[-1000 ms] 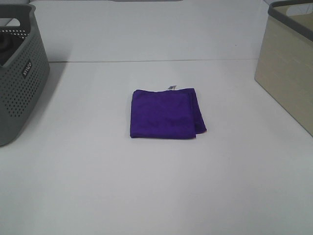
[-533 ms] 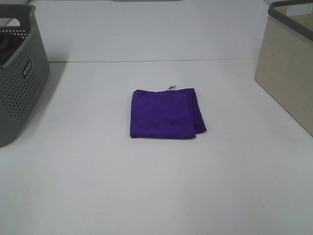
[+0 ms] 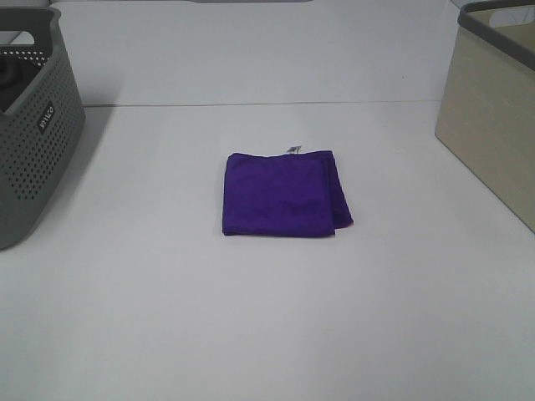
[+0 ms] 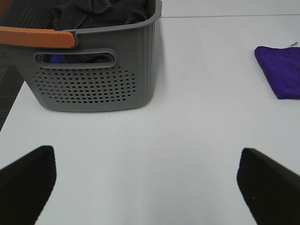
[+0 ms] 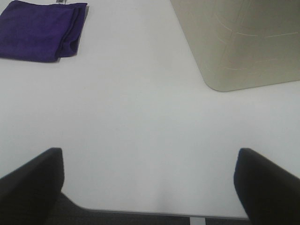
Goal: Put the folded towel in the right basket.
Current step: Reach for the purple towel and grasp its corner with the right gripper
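A folded purple towel [image 3: 284, 194] lies flat in the middle of the white table, with a small tag at its far edge. It also shows in the left wrist view [image 4: 280, 70] and the right wrist view [image 5: 41, 30]. The beige right basket [image 3: 495, 100] stands at the right edge; its wall shows in the right wrist view [image 5: 239, 42]. My left gripper [image 4: 147, 187] is open and empty, near the table's front left. My right gripper [image 5: 150, 187] is open and empty, over the table's front edge, apart from towel and basket. Neither gripper shows in the exterior view.
A grey perforated basket [image 3: 33, 134] stands at the left edge; the left wrist view [image 4: 93, 70] shows dark cloth inside it and an orange handle. The white table [image 3: 267, 317] spreads bare around the towel. Its front edge shows in the right wrist view [image 5: 140, 213].
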Controlling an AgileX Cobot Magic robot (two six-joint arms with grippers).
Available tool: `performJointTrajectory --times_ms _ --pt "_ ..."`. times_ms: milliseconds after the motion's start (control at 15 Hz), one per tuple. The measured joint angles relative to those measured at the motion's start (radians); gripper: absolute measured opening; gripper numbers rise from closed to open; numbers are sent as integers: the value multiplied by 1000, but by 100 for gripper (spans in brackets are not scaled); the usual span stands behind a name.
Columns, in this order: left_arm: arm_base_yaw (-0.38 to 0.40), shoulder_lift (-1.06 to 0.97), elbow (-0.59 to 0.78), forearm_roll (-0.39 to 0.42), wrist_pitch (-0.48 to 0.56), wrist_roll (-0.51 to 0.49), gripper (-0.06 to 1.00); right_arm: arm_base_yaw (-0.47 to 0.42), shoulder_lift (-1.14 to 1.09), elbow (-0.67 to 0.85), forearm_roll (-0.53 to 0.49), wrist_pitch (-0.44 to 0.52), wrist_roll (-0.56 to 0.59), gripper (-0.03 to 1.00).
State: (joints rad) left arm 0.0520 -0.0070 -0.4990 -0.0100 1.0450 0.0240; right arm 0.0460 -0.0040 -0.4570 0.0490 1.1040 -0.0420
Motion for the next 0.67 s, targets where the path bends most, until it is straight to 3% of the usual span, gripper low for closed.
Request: performJointTrajectory --times_ms 667 --pt "0 0 0 0 0 0 99 0 0 0 1 0 0 94"
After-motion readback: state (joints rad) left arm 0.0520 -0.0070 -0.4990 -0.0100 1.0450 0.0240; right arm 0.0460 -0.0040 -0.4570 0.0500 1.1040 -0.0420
